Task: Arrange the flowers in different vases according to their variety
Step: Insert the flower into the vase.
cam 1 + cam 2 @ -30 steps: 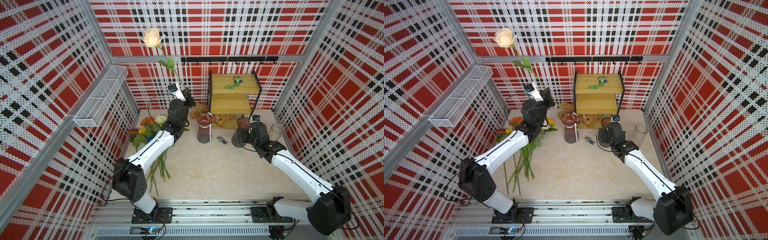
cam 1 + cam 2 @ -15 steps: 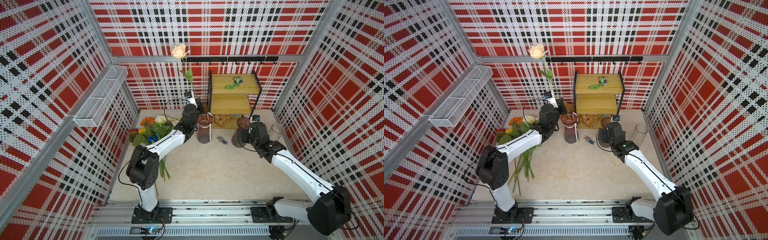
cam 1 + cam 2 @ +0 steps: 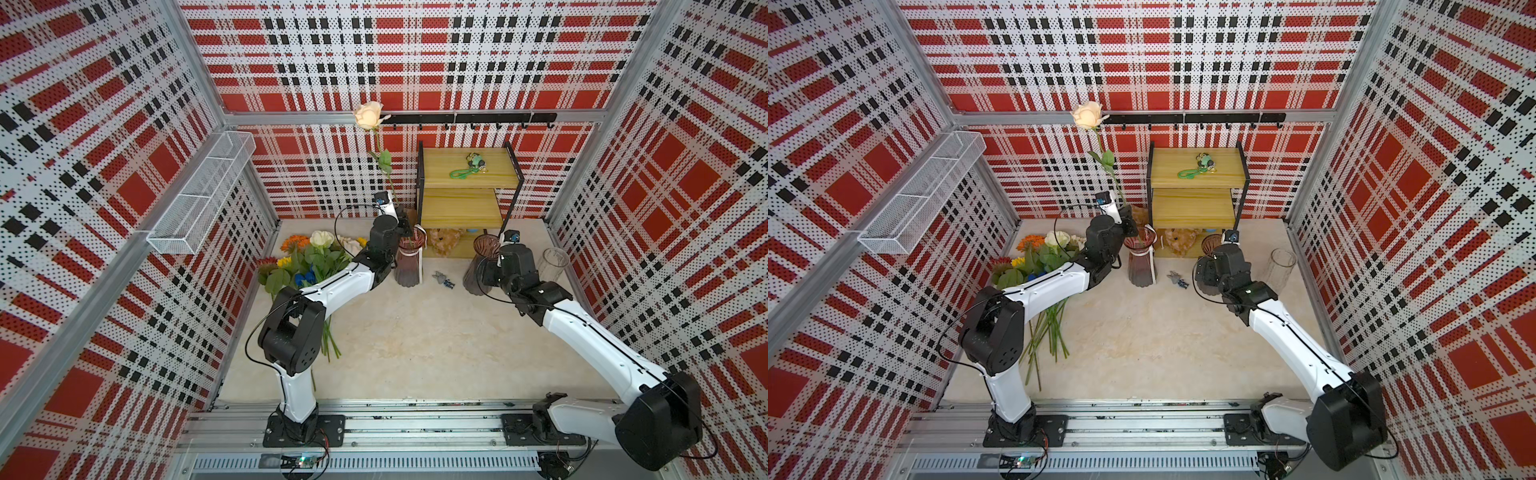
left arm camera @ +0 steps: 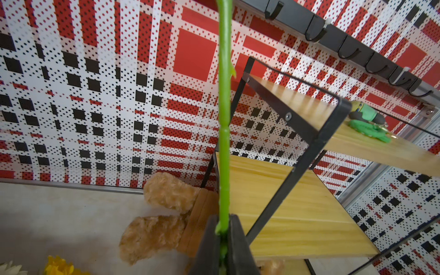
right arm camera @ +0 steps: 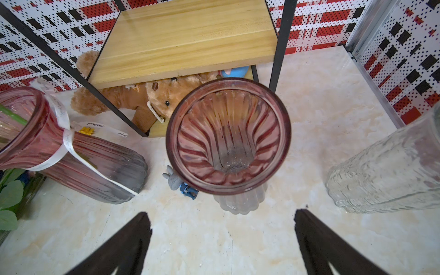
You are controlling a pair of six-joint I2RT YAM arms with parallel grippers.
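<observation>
Rose going into a vase, that is the step in hand. The left gripper (image 4: pixel 223 238) is clamped tight on the green stem of the rose (image 3: pixel 368 115), low on the stem. The cream bloom stands high over the far side of the table, leaning a little left. The stem runs down past the jaws, and the right wrist view shows a green stem tip already inside the mouth of the ribboned vase (image 5: pixel 71 152). That vase stands upright at far centre, just left of the shelf (image 3: pixel 465 174).

The right gripper (image 5: pixel 222 214) has its jaws spread wide with nothing between them. It is parked on the near side of the middle vase (image 5: pixel 228 133), which is empty. The clear vase (image 3: pixel 552 266) at far right looks empty too. The other flowers lie in a pile (image 3: pixel 316 257) at far left, beside the left arm.

By my read, one rose is nearly home and most of the sorting lies ahead. The next move calls for lowering the stem straight down, so the tip slides along the ribbed glass rather than catching on it, and then parting the jaws. The bloom is top-heavy and off to one side, so a high release could swing it over or rock the vase. After that the arm has to clear the leaf on its way out. The open right gripper is well placed to steady a vase if needed.
</observation>
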